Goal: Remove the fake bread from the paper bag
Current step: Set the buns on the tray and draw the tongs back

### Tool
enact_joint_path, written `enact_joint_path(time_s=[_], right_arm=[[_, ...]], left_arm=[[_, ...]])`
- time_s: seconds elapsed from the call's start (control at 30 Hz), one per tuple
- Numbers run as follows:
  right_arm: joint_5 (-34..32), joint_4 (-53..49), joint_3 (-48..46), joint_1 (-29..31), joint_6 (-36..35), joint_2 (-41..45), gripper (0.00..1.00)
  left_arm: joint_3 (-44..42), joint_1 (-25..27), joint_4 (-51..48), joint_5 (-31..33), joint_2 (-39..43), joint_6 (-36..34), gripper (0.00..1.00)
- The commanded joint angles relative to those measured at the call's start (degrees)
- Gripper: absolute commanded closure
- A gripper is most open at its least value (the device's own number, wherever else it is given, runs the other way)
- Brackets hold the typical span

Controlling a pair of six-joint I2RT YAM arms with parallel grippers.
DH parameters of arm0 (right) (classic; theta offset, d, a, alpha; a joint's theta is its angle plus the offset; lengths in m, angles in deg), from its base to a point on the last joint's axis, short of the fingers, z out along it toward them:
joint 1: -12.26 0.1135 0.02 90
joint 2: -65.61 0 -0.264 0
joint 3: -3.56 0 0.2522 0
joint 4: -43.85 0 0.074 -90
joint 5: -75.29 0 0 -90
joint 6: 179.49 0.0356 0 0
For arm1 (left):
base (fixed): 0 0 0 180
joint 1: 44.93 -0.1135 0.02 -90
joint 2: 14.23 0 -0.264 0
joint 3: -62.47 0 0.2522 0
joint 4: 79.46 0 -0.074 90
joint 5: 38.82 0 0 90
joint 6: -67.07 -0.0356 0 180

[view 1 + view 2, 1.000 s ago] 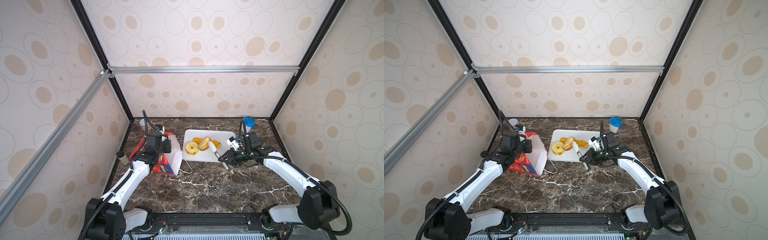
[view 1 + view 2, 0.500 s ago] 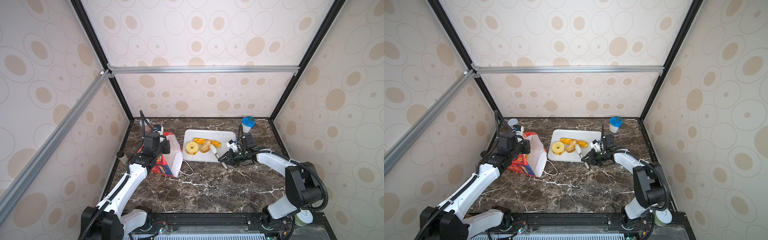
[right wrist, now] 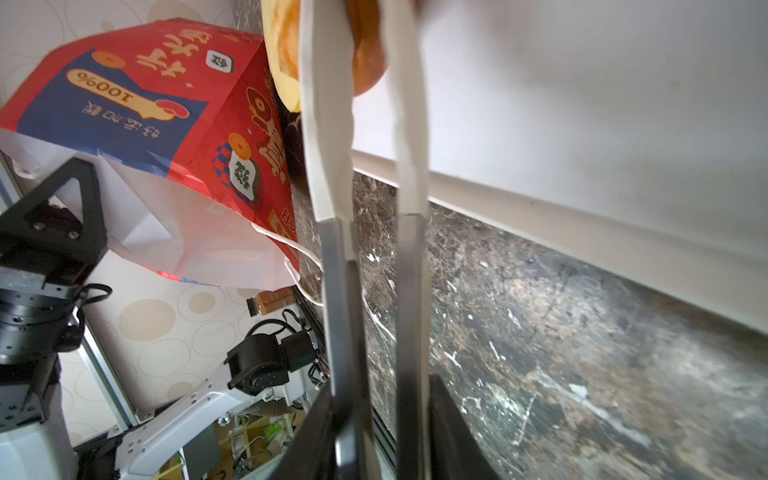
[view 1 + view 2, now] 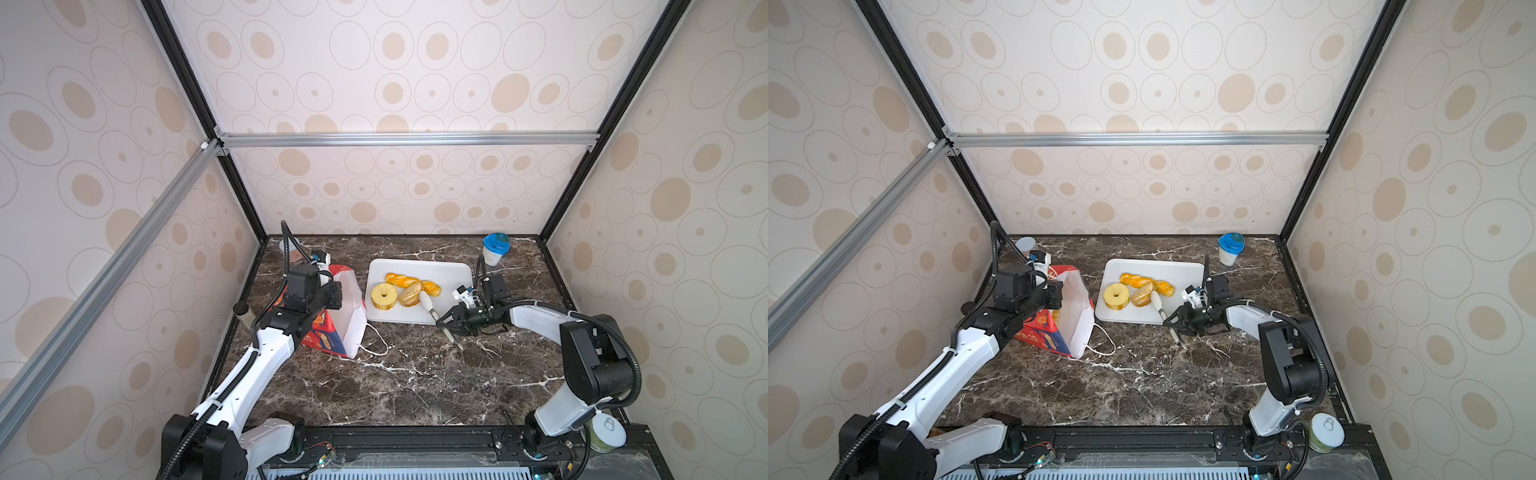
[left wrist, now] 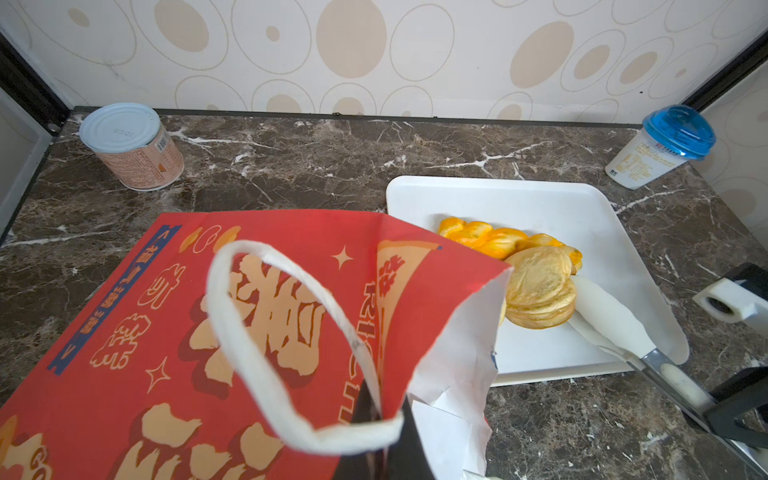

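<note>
The red paper bag (image 4: pixel 328 336) leans on the left of the table, its white inside (image 4: pixel 1075 307) facing the tray. My left gripper (image 5: pixel 382 419) is shut on the bag's rim by a white string handle. Three fake breads lie on the white tray (image 4: pixel 453 270): a ring (image 4: pixel 383 296), a twisted braid (image 4: pixel 405 280) and a tan bun (image 4: pixel 409 295). My right gripper (image 4: pixel 451 322), partly open, holds metal tongs (image 3: pixel 332 291). Their white tips (image 5: pixel 611 324) are spread apart, with the bun (image 3: pixel 365 62) between them. What is inside the bag is hidden.
A blue-lidded cup (image 4: pixel 495 248) stands at the back right and a tin can (image 5: pixel 129 145) at the back left. A small bottle (image 4: pixel 243 313) sits by the left wall, and a green can (image 4: pixel 606 432) on the front frame.
The tongs' arms have spread a little at the bun on the tray. The right arm's elbow has pulled back toward its base. The left gripper still holds the bag.
</note>
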Motion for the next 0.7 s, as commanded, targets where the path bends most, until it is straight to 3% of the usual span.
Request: enact_joint_path(time_s=[0.0, 0.67], right_arm=[[1.4, -2.4, -1.6, -0.8, -1.1, 2.8, 0.59], [2.2, -13.3, -4.9, -5.0, -1.1, 17.7, 0.57]], left_arm=[[2.1, -0.4, 0.4, -1.3, 1.6, -1.2, 1.0], [2.1, -0.3, -0.4, -6.7, 1.3, -4.1, 1.0]])
